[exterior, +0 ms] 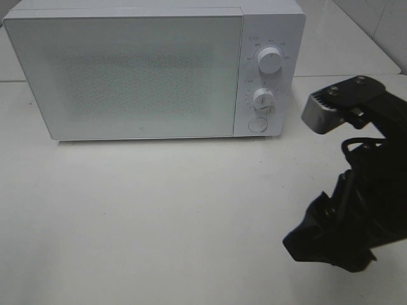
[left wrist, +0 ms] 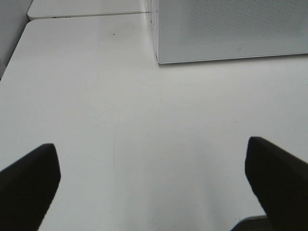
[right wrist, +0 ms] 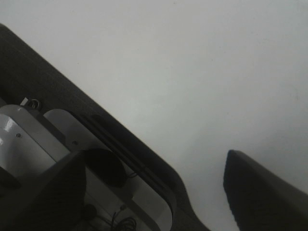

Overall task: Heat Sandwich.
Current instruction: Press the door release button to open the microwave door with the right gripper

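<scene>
The sandwich is out of view in all three views. A white microwave (exterior: 140,70) stands at the back of the table with its door shut; its lower front corner also shows in the left wrist view (left wrist: 231,29). My left gripper (left wrist: 154,183) is open, its two dark fingers (left wrist: 29,185) wide apart over bare table some way in front of the microwave. The right arm's dark bulk (exterior: 343,216) fills the lower right of the high view. My right gripper (right wrist: 207,190) is open, with white table, its dark edge and grey metal hardware showing between its fingers (right wrist: 262,195).
On the microwave's right panel are two round knobs (exterior: 270,60) (exterior: 262,98) and a round button (exterior: 257,124). The white table (exterior: 159,216) stretches in front of it. A seam to a second table (left wrist: 86,14) runs behind on the left.
</scene>
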